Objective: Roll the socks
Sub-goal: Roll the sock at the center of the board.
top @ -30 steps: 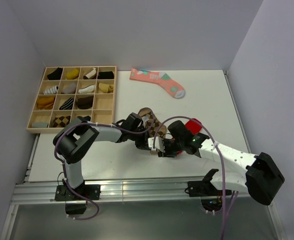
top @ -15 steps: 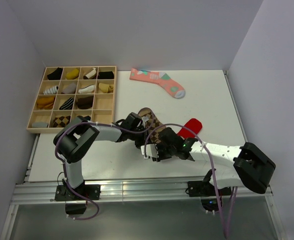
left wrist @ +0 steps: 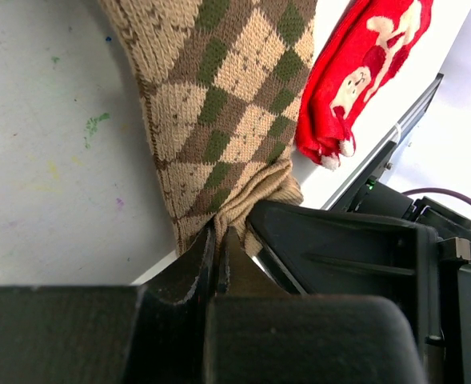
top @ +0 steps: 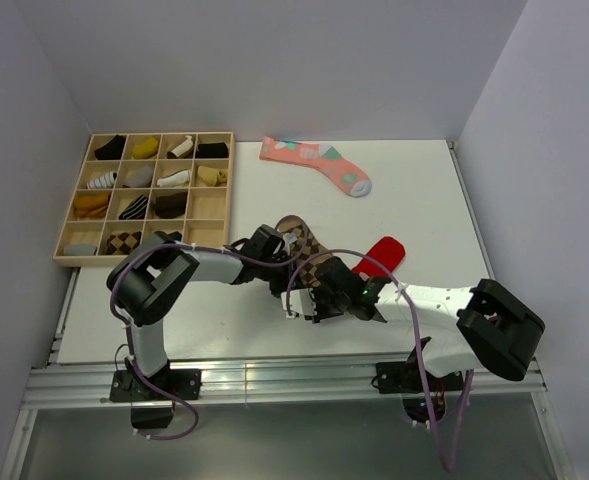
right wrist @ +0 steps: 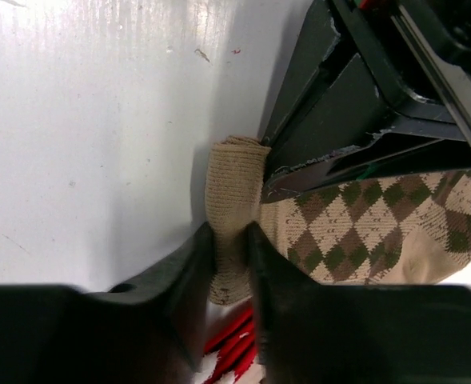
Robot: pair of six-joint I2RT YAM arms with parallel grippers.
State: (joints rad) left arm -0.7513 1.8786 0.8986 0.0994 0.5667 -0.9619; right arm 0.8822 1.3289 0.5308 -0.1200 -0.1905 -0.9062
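From above, the table (top: 174, 320) is flat, white and smooth, with plain pale walls (top: 274, 70) around it. A wooden tray (top: 226, 190) of square boxes holds small socks (top: 144, 147). A pink sock (top: 314, 163) lies at the back. The sock (top: 304, 245) is in the middle, just beside a red sock (top: 384, 252). The left gripper (top: 286, 272) and right gripper (top: 312, 300) meet at its near end.

From the left wrist, the sock is soft and knitted, with brown and tan diamonds. The left gripper is squeezed tight on its tan edge.

From the right wrist, the right gripper pinches the folded tan end, which bunches into a small bump.
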